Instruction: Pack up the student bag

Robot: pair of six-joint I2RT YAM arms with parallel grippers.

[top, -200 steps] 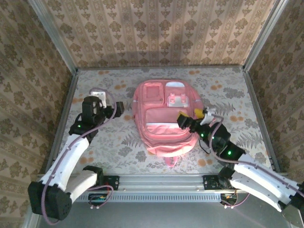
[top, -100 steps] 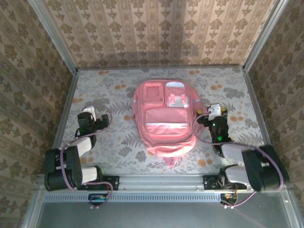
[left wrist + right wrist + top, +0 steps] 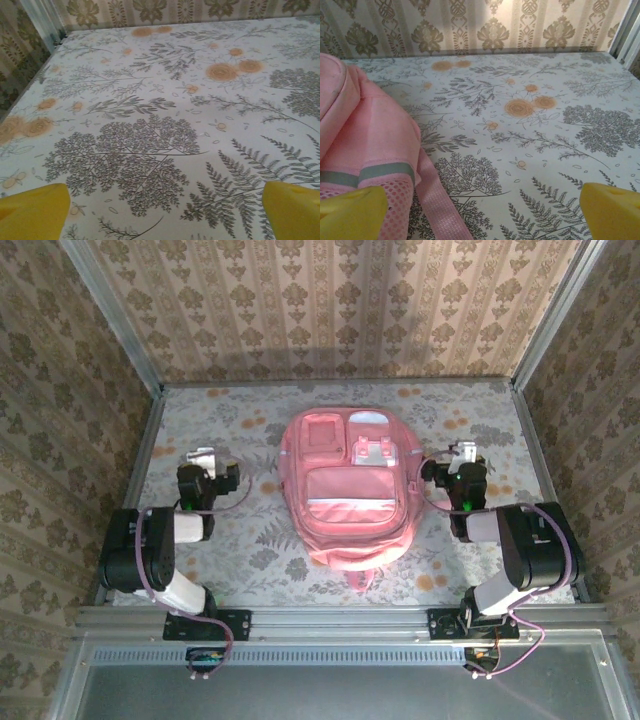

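Student bag (image 3: pixel 350 490) is lying flat, front side up, pretty much dead centre on the floral table (image 3: pixel 250 550), so you get the zip pockets and that little clear window (image 3: pixel 373 451) facing the overhead camera. Your right gripper (image 3: pixel 480 215) sits just beside the bag's right edge, jaws spread wide with nothing in them. From its wrist view you can see the pink side, a grey reflective strip (image 3: pixel 365 174) and a strap (image 3: pixel 437 200) lying on the cloth by one yellow fingertip. Your left gripper (image 3: pixel 160 215) is off to the bag's left, well apart from it, also wide open and empty, with bare patterned cloth between its yellow fingertips (image 3: pixel 30 212).
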